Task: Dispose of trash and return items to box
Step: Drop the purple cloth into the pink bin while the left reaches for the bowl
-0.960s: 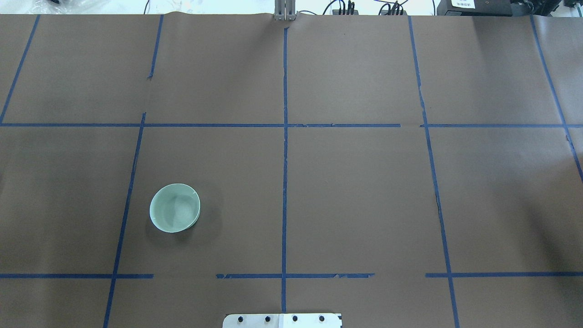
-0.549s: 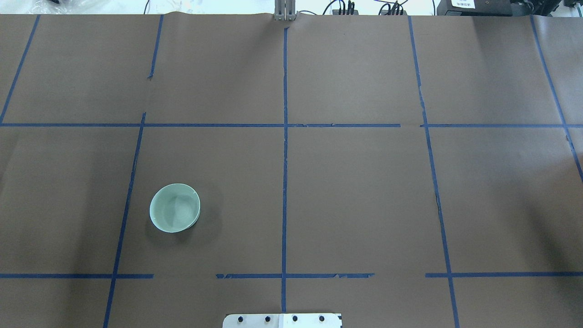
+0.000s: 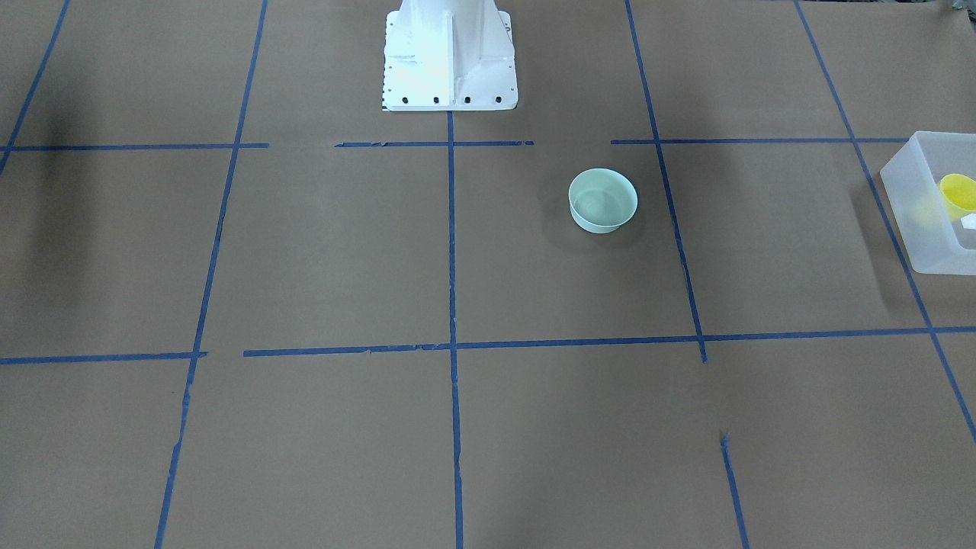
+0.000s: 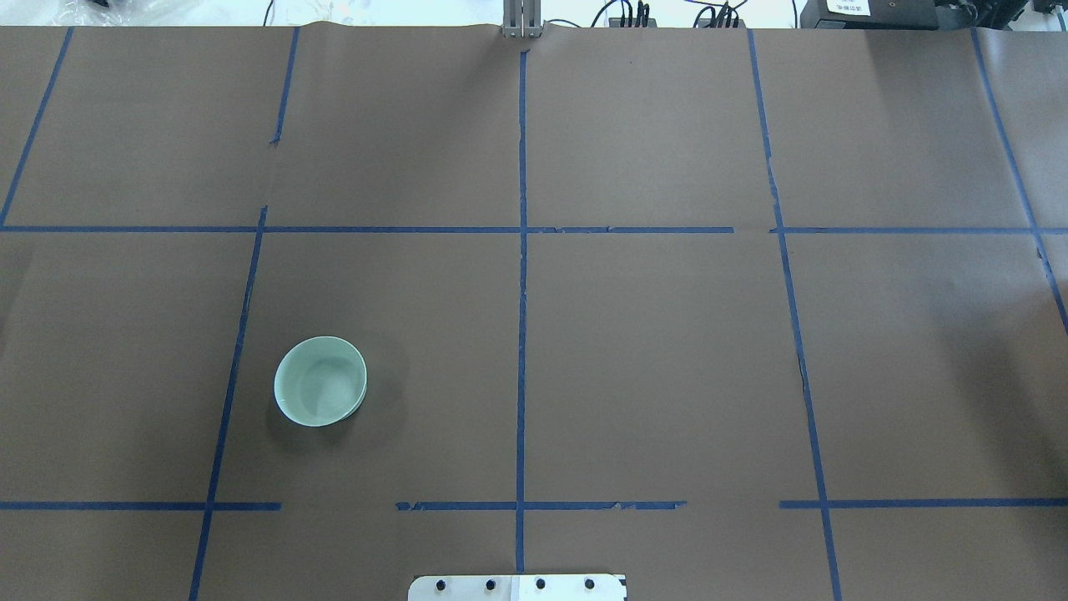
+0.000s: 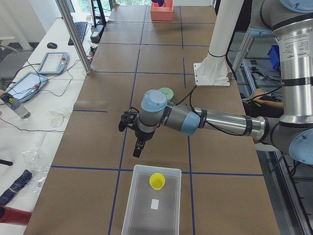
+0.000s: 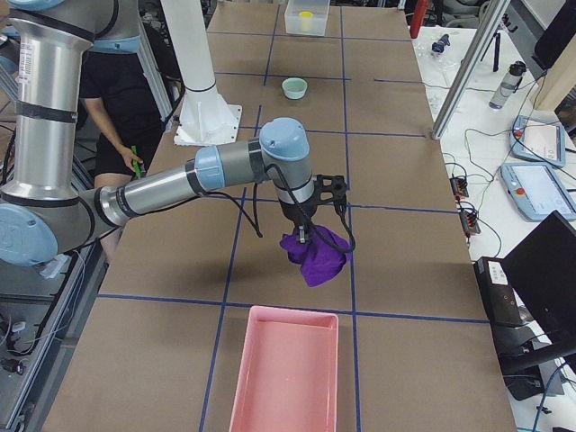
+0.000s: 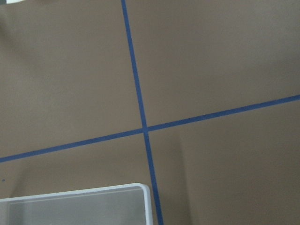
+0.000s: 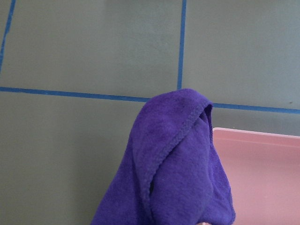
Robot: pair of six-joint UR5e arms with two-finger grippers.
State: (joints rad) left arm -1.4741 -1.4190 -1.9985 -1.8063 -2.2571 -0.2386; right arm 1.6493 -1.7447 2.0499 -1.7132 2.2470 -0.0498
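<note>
The yellow cup (image 3: 959, 191) lies inside the frosted box (image 3: 915, 229), beside a white label; both also show in the exterior left view, cup (image 5: 157, 181) and box (image 5: 128, 205). My left gripper (image 5: 138, 149) hangs over the table just past the box's far end; I cannot tell whether it is open or shut. A corner of the box (image 7: 93, 206) shows in the left wrist view. A purple cloth (image 6: 315, 254) hangs from my right gripper (image 6: 301, 236) above the table, close to a pink tray (image 6: 283, 378). The cloth (image 8: 173, 164) shows in the lower middle of the right wrist view; no fingers show there.
A pale green bowl (image 4: 320, 381) stands alone on the brown table, left of centre in the overhead view, and shows in the front view (image 3: 602, 200). The white robot base (image 3: 448, 53) is at the table's edge. An aluminium post (image 6: 468, 72) stands at the operators' side.
</note>
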